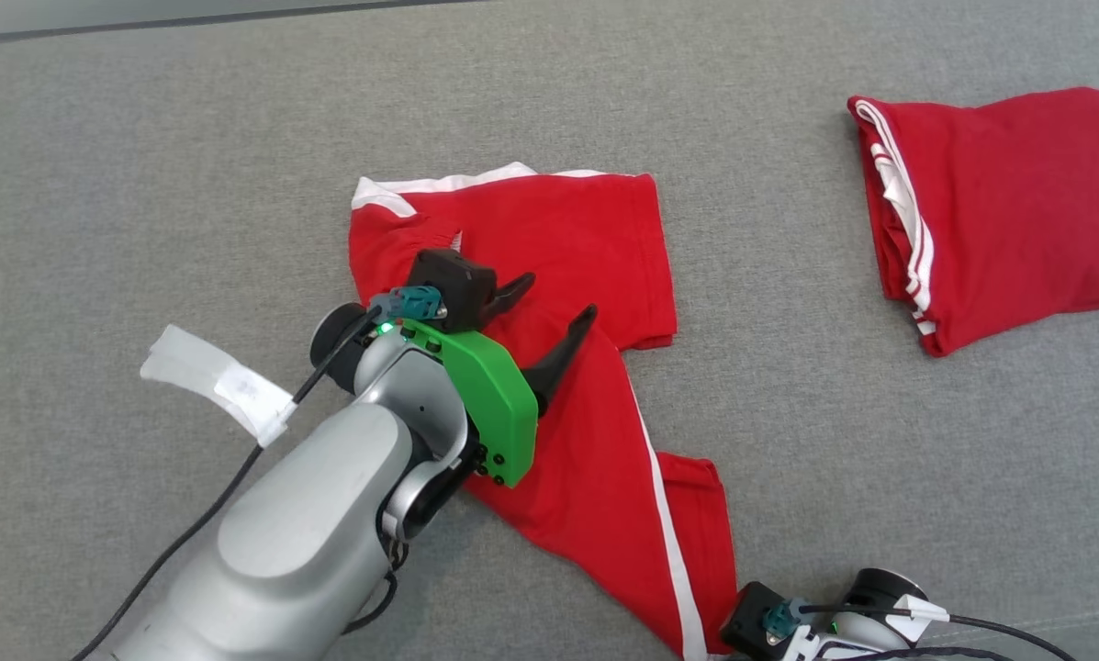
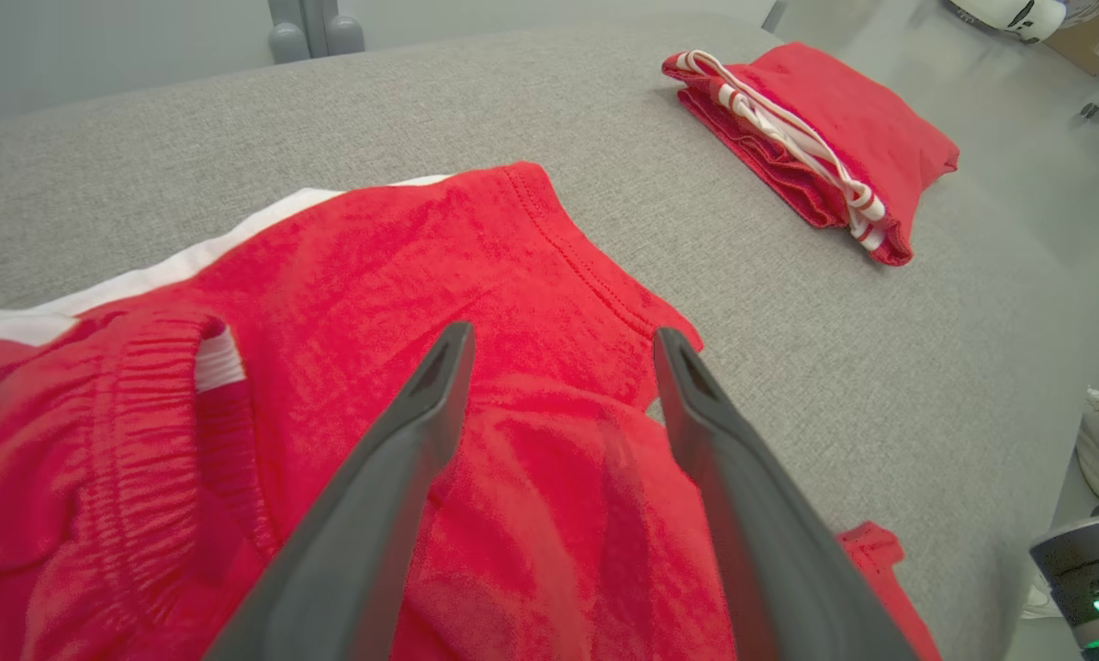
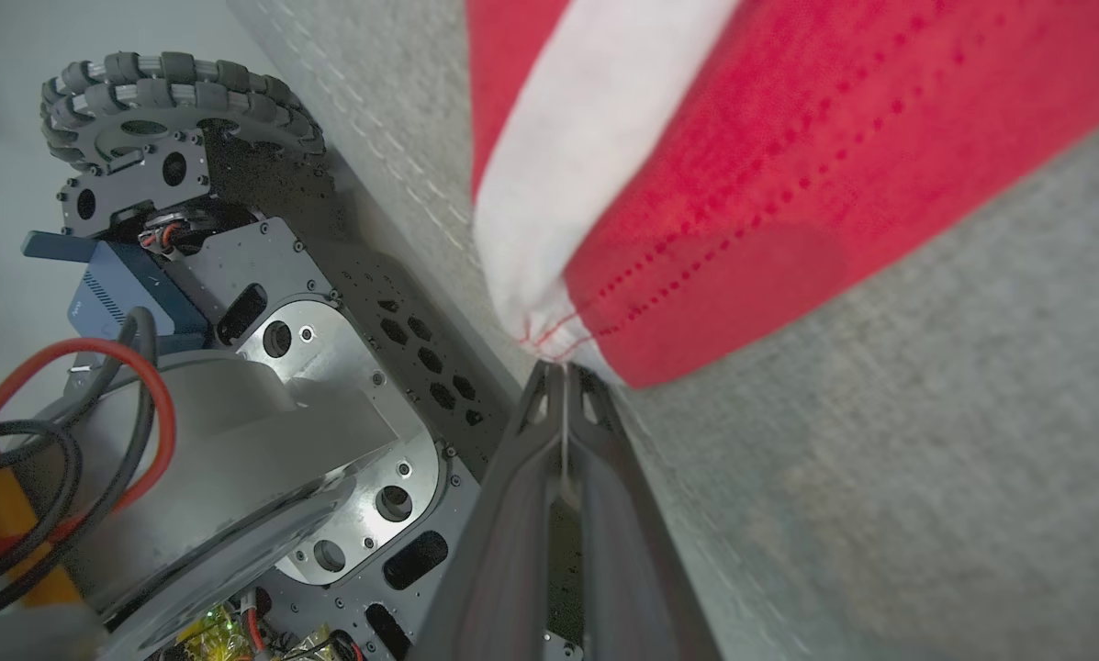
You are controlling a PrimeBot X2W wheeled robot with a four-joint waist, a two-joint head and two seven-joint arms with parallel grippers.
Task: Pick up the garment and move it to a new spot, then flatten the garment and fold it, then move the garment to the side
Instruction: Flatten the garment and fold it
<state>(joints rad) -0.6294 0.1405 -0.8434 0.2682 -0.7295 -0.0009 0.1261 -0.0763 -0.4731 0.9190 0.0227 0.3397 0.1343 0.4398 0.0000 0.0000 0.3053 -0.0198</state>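
Red shorts were laid lengthwise between the arms: left fingers, spread wide, were held over the middle; right fingers, shut, at the hem corner.

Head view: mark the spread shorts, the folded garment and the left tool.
spread shorts (image 1: 595, 248), head view, upper leg panel.
folded garment (image 1: 1017, 202), head view, top face.
left tool (image 1: 559, 296), head view, midway between fingertips.
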